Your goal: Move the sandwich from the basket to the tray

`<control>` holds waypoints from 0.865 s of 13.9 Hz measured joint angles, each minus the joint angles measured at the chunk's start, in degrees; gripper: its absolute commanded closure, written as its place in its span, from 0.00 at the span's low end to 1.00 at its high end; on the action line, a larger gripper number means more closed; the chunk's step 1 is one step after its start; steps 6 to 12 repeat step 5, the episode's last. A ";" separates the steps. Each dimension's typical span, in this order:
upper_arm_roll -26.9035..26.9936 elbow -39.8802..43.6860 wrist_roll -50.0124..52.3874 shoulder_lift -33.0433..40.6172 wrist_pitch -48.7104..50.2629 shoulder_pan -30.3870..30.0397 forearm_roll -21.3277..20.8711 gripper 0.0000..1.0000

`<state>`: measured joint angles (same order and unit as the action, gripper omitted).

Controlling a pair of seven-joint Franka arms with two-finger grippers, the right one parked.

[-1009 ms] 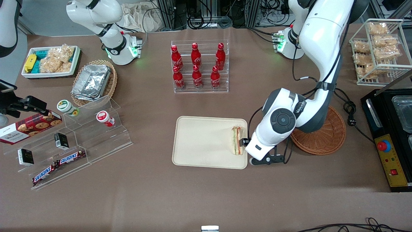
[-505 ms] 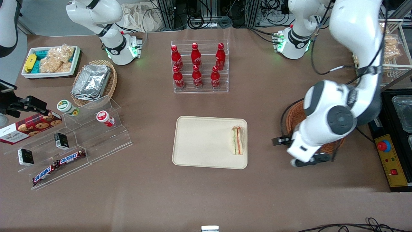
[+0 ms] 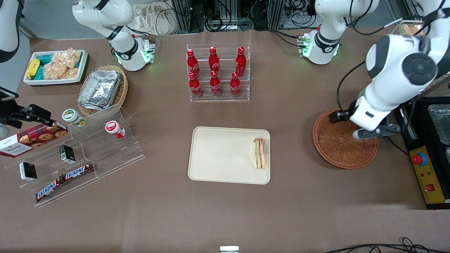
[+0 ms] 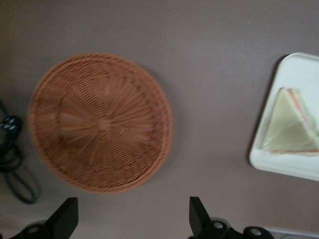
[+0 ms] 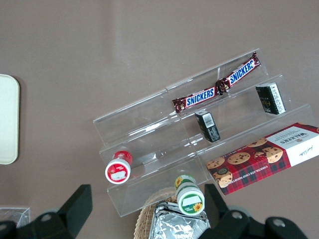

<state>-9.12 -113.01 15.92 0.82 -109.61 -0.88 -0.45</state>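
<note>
Right, I see the sandwich (image 3: 259,153) standing on edge on the tray (image 3: 218,154), tucked against the short rim at the working arm's end, its red and green filling edge facing up toward the front camera. In the wrist view the sandwich (image 4: 291,123) sits just inside the tray (image 4: 299,74) corner. Well apart from the tray, toward the working arm's end of the table, is the basket (image 3: 341,147), round, reddish-brown, with nothing in it; the wrist camera looks down on the basket (image 4: 99,123) and shows only bare weave. My gripper (image 3: 346,121) hangs above the basket's rim, on the edge farther from the front camera. Its fingers (image 4: 65,219) stand wide apart with nothing between them, though the wrist picture is a bit smeared, so I judge that from the gap alone. A black cable (image 4: 12,164) lies on the table beside the basket.
</note>
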 measured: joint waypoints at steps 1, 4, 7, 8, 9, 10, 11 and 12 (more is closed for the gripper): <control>0.14 0.39 -1.86 0.87 1.82 -1.35 0.00 0.00; 0.27 6.59 -4.39 0.12 7.84 -4.36 -0.02 0.00; 0.29 9.82 -4.68 -1.09 10.17 -5.05 -0.02 0.00; 0.29 9.82 -4.68 -1.09 10.17 -5.05 -0.02 0.00; 0.29 9.82 -4.68 -1.09 10.17 -5.05 -0.02 0.00; 0.29 9.82 -4.68 -1.09 10.17 -5.05 -0.02 0.00; 0.29 9.82 -4.68 -1.09 10.17 -5.05 -0.02 0.00; 0.29 9.82 -4.68 -1.09 10.17 -5.05 -0.02 0.00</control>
